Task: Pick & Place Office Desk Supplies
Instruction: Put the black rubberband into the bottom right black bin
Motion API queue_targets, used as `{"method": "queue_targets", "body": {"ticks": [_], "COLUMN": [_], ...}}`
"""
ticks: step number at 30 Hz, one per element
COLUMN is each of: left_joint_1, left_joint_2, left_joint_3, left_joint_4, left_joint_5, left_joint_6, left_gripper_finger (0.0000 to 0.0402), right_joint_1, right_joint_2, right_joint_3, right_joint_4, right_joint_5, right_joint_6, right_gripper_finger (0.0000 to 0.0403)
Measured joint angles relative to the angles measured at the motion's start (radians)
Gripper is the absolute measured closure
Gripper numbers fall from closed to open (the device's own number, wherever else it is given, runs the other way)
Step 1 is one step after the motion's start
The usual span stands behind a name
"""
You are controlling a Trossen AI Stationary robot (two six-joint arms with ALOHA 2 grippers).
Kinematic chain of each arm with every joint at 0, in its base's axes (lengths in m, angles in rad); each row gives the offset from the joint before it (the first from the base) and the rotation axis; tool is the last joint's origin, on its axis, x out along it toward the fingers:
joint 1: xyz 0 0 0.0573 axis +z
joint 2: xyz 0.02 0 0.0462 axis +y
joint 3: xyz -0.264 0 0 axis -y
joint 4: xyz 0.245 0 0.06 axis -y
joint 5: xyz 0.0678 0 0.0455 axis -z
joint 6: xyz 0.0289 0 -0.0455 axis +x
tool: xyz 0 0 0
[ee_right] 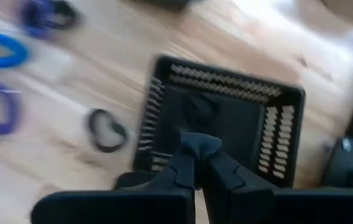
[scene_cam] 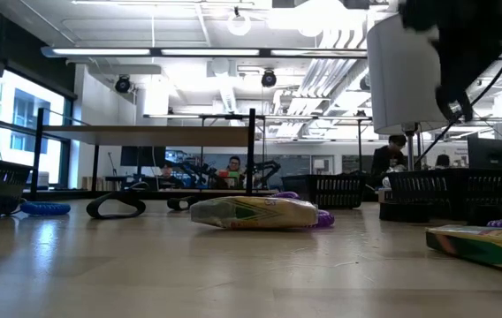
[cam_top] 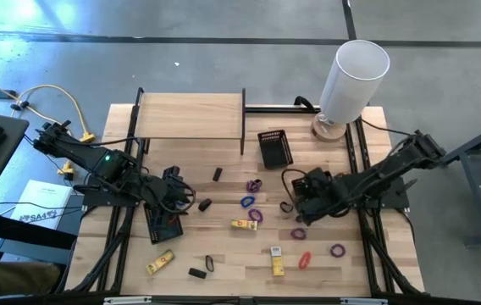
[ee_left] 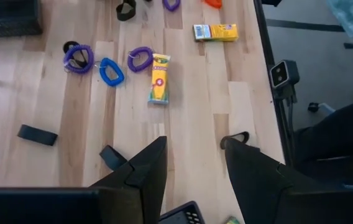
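From above, you see the left gripper (cam_top: 175,193) over the table's left half beside a black mesh tray (cam_top: 163,227), while the right gripper (cam_top: 298,196) sits right of centre; purple loops (cam_top: 254,216), a blue loop (cam_top: 246,202), a red loop (cam_top: 305,259), yellow packets (cam_top: 278,261) and small black blocks (cam_top: 218,174) lie scattered between and in front of them. At table level, you face one yellow packet (scene_cam: 255,213) lying flat with a purple loop (scene_cam: 324,218) just behind it. Through the left wrist camera, your fingers (ee_left: 148,171) stand apart, holding nothing, above bare wood near a black block (ee_left: 37,134). Through the right wrist camera, your fingers (ee_right: 186,167) are closed on a small dark thing over a black mesh tray (ee_right: 266,138), a black loop (ee_right: 107,129) lying beside it.
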Motion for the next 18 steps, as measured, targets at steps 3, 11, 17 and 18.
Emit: {"method": "queue_targets", "body": {"ticks": [3, 11, 17, 18], "left_joint_1": [0.0, 0.0, 0.0, 0.0], "left_joint_2": [0.0, 0.0, 0.0, 0.0], "left_joint_3": [0.0, 0.0, 0.0, 0.0], "left_joint_4": [0.0, 0.0, 0.0, 0.0], "left_joint_5": [0.004, 0.008, 0.009, 0.009], "left_joint_6": [-0.027, -0.058, -0.058, -0.058], "left_gripper_finger": [0.0246, 0.0246, 0.0246, 0.0246], "right_joint_1": [-0.032, -0.07, -0.092, -0.095], "right_joint_2": [0.0, 0.001, 0.001, 0.001], "right_joint_3": [-0.086, -0.148, -0.148, -0.148], "right_joint_4": [0.059, 0.188, 0.175, 0.177], "right_joint_5": [-0.075, -0.104, -0.101, -0.104], "right_joint_6": [0.048, -0.007, -0.01, -0.01], "right_gripper_finger": [0.04, 0.0362, 0.0295, 0.0281]}}
